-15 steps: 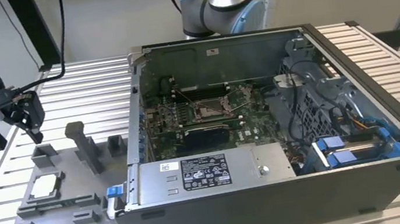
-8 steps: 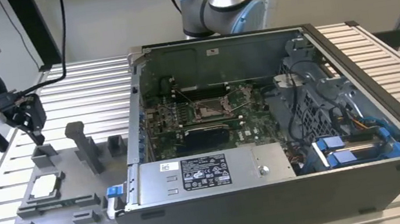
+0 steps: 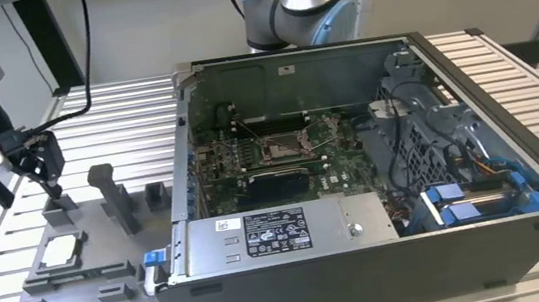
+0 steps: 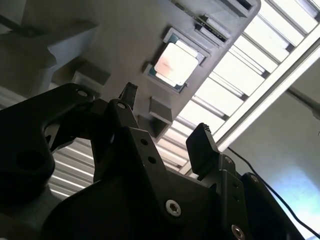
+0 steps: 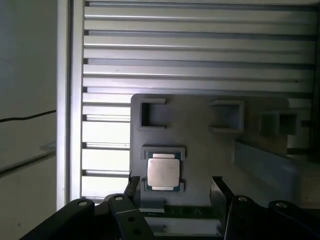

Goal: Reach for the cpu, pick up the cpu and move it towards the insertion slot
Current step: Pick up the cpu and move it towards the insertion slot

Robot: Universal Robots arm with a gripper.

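The cpu [image 3: 62,250] is a small pale silver square lying flat in a recess of the grey fixture plate [image 3: 105,257] at the exterior view's left. My gripper [image 3: 46,182] hangs above the far part of that plate, open, with nothing between its fingers. In both wrist views the cpu [image 4: 175,62] [image 5: 163,171] lies beyond the two black fingertips [image 4: 202,137] [image 5: 218,186], apart from them. The insertion slot [image 3: 285,146] is the silver-framed socket on the green board inside the open computer case.
Grey fixture blocks [image 3: 111,193] stand upright on the plate between my gripper and the case. The case wall [image 3: 182,163] rises beside the plate. A grey metal box with a white label [image 3: 281,232] sits at the case front. Another arm's base [image 3: 296,4] stands behind.
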